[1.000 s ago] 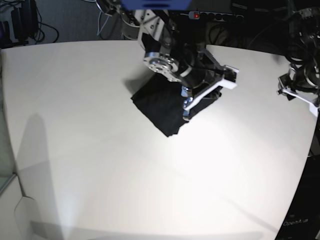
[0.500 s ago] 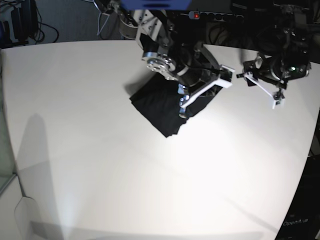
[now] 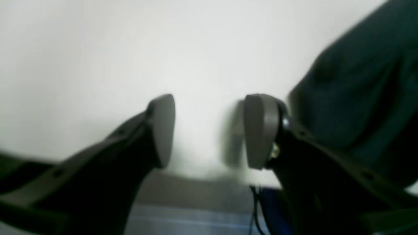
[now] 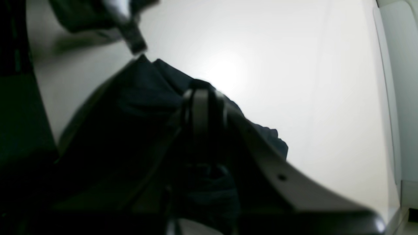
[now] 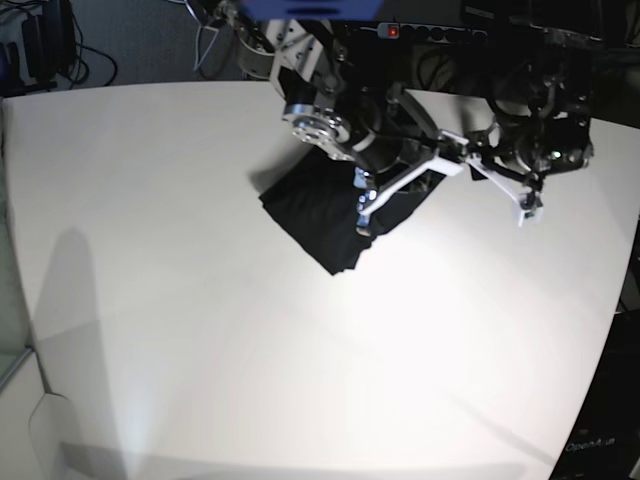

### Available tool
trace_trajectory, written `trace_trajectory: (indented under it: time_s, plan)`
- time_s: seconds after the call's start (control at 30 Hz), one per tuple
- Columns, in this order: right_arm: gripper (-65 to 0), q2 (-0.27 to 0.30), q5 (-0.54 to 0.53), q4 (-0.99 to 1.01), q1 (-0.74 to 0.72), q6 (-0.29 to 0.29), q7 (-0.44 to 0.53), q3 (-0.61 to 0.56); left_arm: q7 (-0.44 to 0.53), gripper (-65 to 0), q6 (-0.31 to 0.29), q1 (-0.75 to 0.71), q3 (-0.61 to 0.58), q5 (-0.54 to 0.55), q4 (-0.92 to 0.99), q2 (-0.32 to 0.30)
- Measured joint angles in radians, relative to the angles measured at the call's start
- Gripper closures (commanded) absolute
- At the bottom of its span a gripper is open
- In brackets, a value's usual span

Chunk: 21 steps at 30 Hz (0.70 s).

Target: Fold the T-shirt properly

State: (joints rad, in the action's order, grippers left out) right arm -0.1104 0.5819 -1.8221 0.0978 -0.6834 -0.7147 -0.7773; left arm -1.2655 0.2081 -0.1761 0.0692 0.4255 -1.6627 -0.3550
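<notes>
The T-shirt (image 5: 318, 215) lies folded into a compact dark bundle on the white surface (image 5: 200, 330), toward its far side. The right gripper (image 5: 362, 212) has its fingers (image 4: 200, 107) pressed together over the cloth. Just beside the bundle, the left gripper (image 3: 209, 130) hovers, fingers (image 3: 259, 130) half open around nothing.

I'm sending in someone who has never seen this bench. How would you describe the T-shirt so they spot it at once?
Start from the big white table and look to its far edge, under the robot arms. There the T-shirt lies as a compact folded bundle, with the right gripper closed over it. It is the only cloth in view: plain matte black, no print, dark against the pale top.
</notes>
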Motion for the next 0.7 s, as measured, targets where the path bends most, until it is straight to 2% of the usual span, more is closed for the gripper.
trace_trajectory:
  time_s: [0.1, 0.3, 0.47, 0.7]
  plan:
    - [0.0, 0.0, 0.001, 0.0, 0.0, 0.0, -0.005, 0.0, 0.048, -33.2, 0.0, 0.027, -0.035, -0.007, 0.013, 0.025]
    - [0.0, 0.0, 0.006, -0.001, 0.0, 0.0, -0.008, 0.0, 0.065, -33.2, 0.0, 0.065, -0.094, -0.015, 0.034, 0.051]
    - [0.0, 0.008, 0.027, -0.006, 0.001, 0.011, -0.008, 0.002, 0.082, -33.2, 0.005, 0.109, -0.099, -0.042, 0.08, 0.103]
    - [0.0, 0.032, 0.04, -0.017, 0.009, 0.018, -0.003, 0.003, 0.085, -33.2, 0.0, 0.143, -0.1, -0.055, 0.103, 0.137]
